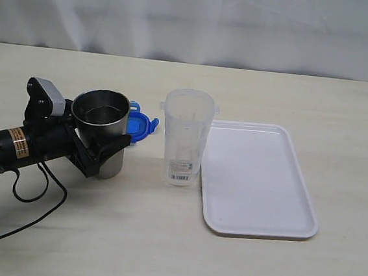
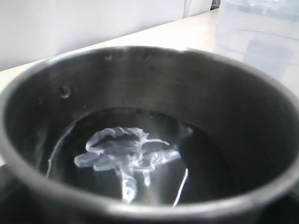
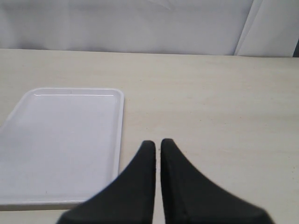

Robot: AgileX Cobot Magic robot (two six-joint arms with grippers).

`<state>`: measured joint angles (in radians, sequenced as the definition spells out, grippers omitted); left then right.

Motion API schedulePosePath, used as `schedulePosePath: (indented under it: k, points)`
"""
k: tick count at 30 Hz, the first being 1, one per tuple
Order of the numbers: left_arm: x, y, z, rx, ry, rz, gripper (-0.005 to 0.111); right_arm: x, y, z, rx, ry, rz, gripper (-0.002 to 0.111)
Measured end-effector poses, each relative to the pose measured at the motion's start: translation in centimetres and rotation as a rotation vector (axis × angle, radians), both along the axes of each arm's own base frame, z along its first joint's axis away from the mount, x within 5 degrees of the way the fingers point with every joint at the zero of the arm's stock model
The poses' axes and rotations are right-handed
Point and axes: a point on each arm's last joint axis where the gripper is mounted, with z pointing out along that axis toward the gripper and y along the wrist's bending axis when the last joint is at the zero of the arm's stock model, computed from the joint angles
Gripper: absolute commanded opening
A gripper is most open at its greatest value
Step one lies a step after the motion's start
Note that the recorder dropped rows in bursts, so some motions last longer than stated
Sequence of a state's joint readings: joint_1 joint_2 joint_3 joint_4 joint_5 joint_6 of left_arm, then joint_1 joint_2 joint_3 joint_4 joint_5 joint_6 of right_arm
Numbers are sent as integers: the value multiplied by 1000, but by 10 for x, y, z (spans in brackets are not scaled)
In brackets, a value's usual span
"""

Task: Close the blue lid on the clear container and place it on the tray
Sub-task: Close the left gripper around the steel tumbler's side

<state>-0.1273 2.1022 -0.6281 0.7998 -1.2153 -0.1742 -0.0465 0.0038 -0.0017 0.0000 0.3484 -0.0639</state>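
I'm looking at the table [image 1: 96, 234] from the exterior view. At centre left, the left gripper [image 1: 109, 134] is clasping the steel cup [image 1: 100, 118]. Its near finger is pressing along the cup's wall and the far one is hiding behind it. In the left wrist view the cup [image 2: 140, 140] is filling nearly the whole picture, with light glinting off its bottom.

That cup is standing in the way of the lid [image 1: 142, 126]. The lid is lying flat on the table behind and to the right of the cup. Part of its blue face is showing, between the cup and the container [image 1: 185, 135].

The container is standing upright and uncovered at the middle of the frame, just beside the tray's left rim. I cannot tell whether they are touching. The tray [image 1: 258, 184] is lying flat at centre right with nothing on it.

The right gripper [image 3: 158, 151] is showing only in its own wrist view. Its fingers are sitting closed with a thin slit between them, holding nothing, and the tray [image 3: 60, 140] is lying beside them.

A black cable [image 1: 35, 195] is trailing at lower left, and a white curtain [image 1: 195, 21] is hanging behind the table.

A barcode label [image 1: 181, 171] is sitting near the container's base and a yellow label [image 1: 18, 142] is wrapping the left arm. The print on both is too small to read.
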Motion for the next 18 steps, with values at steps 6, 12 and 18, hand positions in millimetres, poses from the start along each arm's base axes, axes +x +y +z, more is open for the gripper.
schedulePosePath:
  k: [6, 12, 18]
  points:
    - [0, 0, 2, 6, 1, 2, 0, 0, 0, 0, 0, 0, 0, 4]
    - [0, 1, 7, 38, 3, 6, 0, 0, 0, 0, 0, 0, 0, 4]
    - [1, 1, 17, 42, -24, 8, 0, 0, 0, 0, 0, 0, 0, 4]
